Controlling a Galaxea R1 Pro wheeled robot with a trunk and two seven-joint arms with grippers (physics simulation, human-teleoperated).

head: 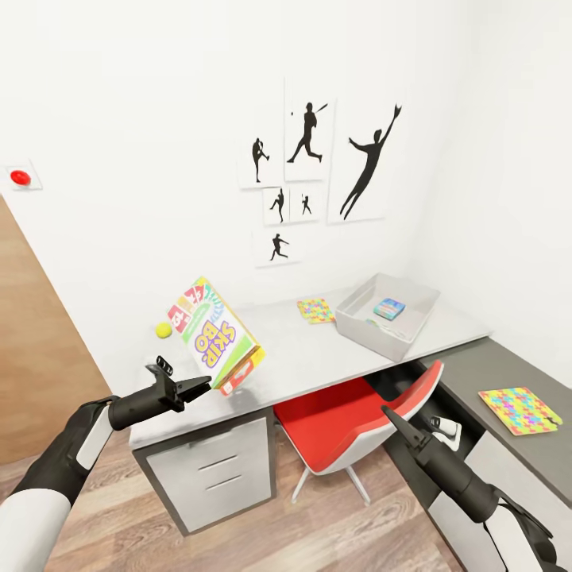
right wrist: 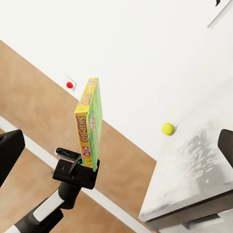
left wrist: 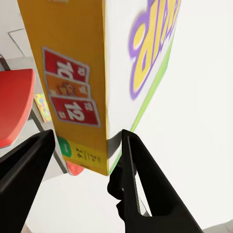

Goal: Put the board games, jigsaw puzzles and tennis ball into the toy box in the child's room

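Above table [head: 318, 357], left gripper [head: 202, 384] jaws clamp board game [head: 213, 334] corner; right gripper [head: 391, 415] jaws spread, empty, near red chair [head: 349, 421].

The head camera looks down at the table [head: 334, 357] from high up. Both wrist cameras see the board game [left wrist: 85, 73], the left one very close.
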